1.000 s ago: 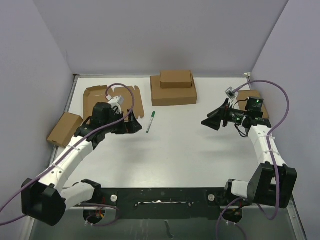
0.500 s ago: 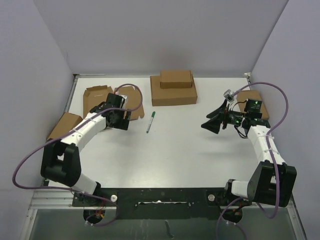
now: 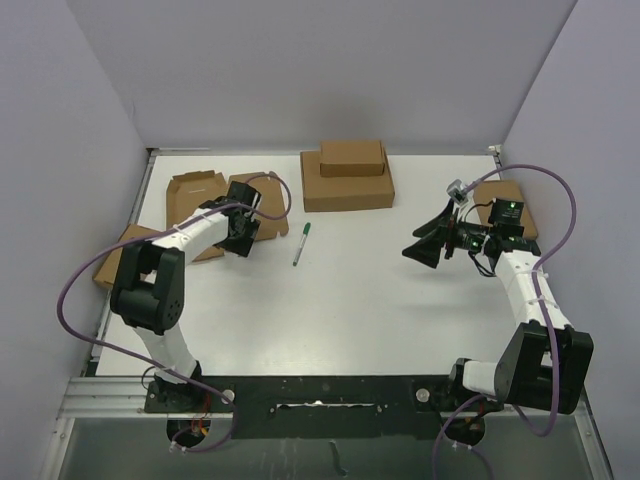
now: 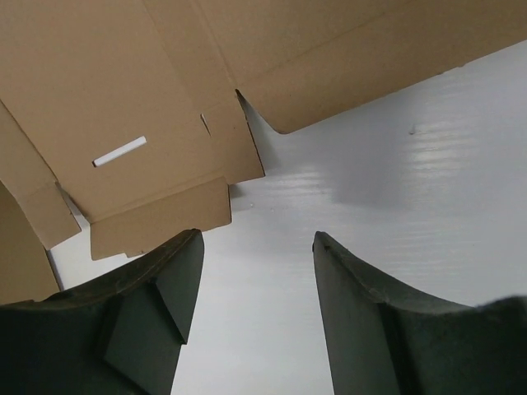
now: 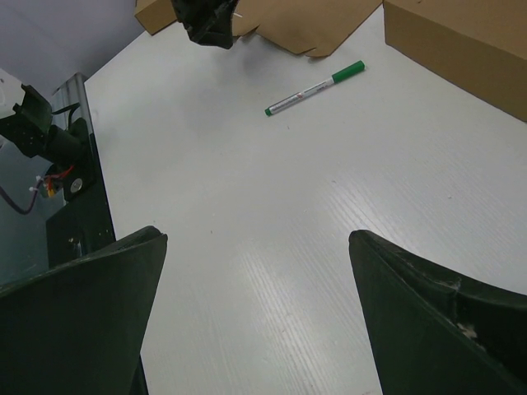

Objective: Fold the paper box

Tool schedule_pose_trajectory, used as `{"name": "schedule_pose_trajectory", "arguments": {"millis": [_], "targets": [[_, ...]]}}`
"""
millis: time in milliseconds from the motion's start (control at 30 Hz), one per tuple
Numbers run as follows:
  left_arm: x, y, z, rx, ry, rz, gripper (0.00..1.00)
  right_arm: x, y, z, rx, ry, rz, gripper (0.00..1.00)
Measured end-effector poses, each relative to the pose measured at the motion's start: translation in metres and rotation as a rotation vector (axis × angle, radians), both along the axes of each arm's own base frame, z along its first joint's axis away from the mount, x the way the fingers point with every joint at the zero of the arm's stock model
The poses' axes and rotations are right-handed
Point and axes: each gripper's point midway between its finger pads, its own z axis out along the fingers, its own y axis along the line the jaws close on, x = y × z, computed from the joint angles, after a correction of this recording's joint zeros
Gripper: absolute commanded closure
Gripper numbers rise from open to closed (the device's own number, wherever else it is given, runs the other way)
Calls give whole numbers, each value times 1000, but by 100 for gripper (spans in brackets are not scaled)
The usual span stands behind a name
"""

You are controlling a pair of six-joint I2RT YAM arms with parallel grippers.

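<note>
The paper box (image 3: 195,195) lies flat and unfolded at the back left, thin brown cardboard with flaps and a slot. In the left wrist view its flaps (image 4: 156,123) fill the top of the frame. My left gripper (image 3: 246,240) is open and empty, just above the table at the box's near edge; its jaws (image 4: 255,240) stand apart over bare table, the left fingertip close to a flap. My right gripper (image 3: 421,246) is open and empty, raised over the right side of the table, and its wrist view (image 5: 257,237) shows only table between the jaws.
A green pen (image 3: 301,243) lies right of the left gripper; it also shows in the right wrist view (image 5: 314,88). A wide brown box (image 3: 347,192) with a smaller one (image 3: 352,157) on top stands at the back centre. More brown boxes sit at the left edge (image 3: 128,258) and right edge (image 3: 505,192).
My left arm has swung round and reached toward the back left, bringing its gripper up to the paper box's near edge. The right gripper has not moved.
</note>
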Motion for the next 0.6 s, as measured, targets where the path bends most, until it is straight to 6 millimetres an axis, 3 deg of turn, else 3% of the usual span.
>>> {"name": "schedule_pose_trajectory", "arguments": {"millis": [367,600], "targets": [[-7,22,-11,132,36,-24,47,-1,0,-1,-2,-1,1,2],[-6,37,-10,188,42,-29,53,0,0,-1,-2,-1,2,2]]}}
